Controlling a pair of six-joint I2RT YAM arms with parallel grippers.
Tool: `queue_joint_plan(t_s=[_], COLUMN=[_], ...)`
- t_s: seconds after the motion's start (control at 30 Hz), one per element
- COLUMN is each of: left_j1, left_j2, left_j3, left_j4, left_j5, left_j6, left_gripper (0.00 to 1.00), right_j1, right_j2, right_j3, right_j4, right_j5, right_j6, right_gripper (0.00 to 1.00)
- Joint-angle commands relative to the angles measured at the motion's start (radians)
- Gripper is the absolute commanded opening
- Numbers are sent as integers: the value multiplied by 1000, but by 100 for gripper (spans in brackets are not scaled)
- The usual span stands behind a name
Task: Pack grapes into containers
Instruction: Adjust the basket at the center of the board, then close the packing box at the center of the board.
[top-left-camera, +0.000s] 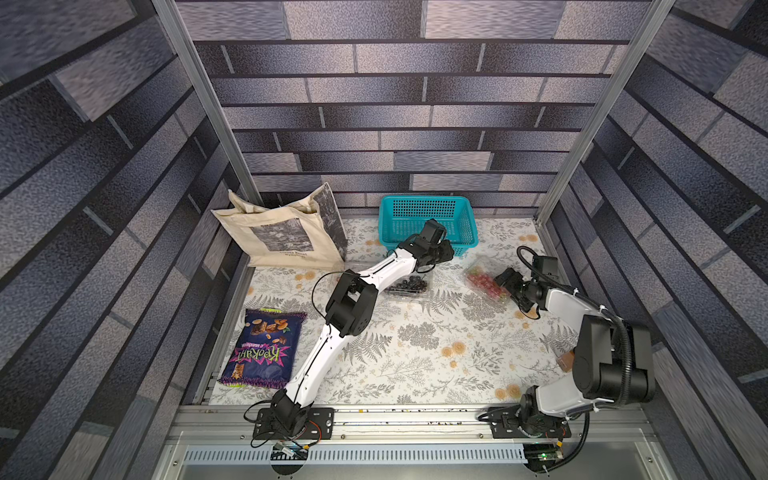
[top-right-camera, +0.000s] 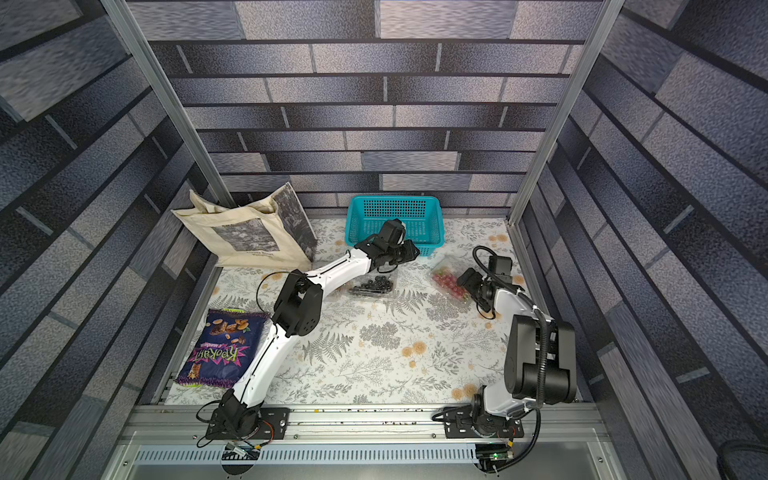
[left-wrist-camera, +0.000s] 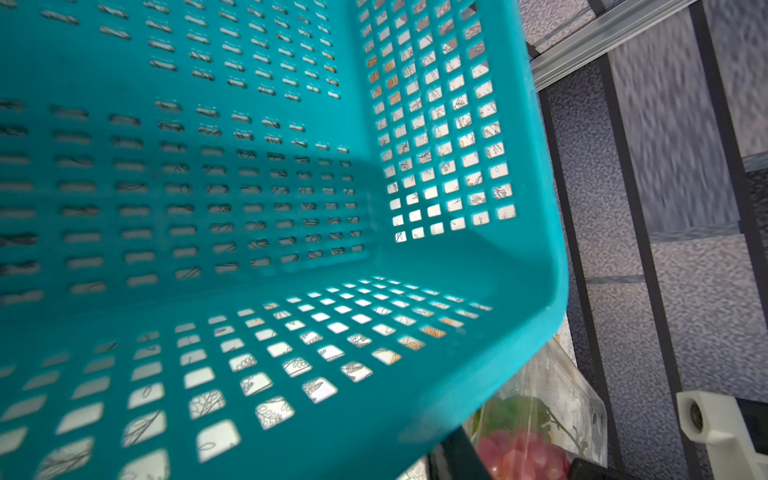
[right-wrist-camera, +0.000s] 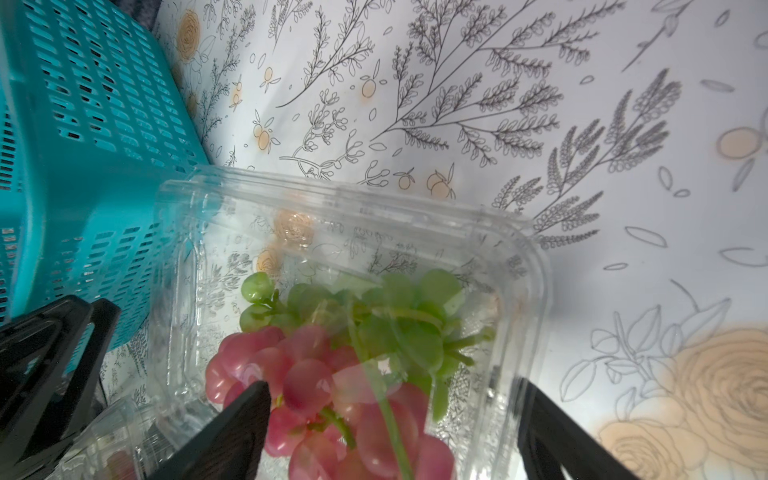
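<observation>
Grapes sit in two clear containers on the flowered surface. In both top views a red bunch lies in one container right at the tips of the right gripper. A dark bunch fills another container under the left arm, just back from the left gripper. That gripper hovers at the near rim of the teal basket, and I can't make out whether it is open or closed.

The left wrist view is mostly basket, with red and green grapes in clear plastic just past its corner.

In the right wrist view the right gripper stands wide open. One finger is over the red grapes, the other just outside the container wall. Green grapes lie farther ahead of the tips.
</observation>
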Motion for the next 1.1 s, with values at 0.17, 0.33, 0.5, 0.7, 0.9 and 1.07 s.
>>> queue_joint_plan(t_s=[0.17, 0.33, 0.5, 0.7, 0.9, 1.07], left_j1=[-59, -88, -102, -99, -82, -100], left_j2=[-179, -267, -259, -218, -173, -158], left_j3=[-277, -469, -494, -444, -382, -339], left_j4=[186, 302, 339, 320, 253, 200], left_j5=[-30, -51, -36, -40, -27, -35], left_j6=[40, 2, -9, -37, -93, -102], left_gripper=[37, 37, 37, 37, 38, 39], right_j1=[-7, -7, -6, -6, -7, -6], right_j2=[-6, 0, 0, -7, -12, 0], right_j3=[-26, -27, -29, -33, -37, -37], right_j4=[-41, -34, -33, -34, -35, -27], right_j5=[14, 11, 8, 11, 13, 9], right_j6=[-20, -20, -20, -20, -23, -20], right_gripper=[92, 92, 92, 92, 92, 92])
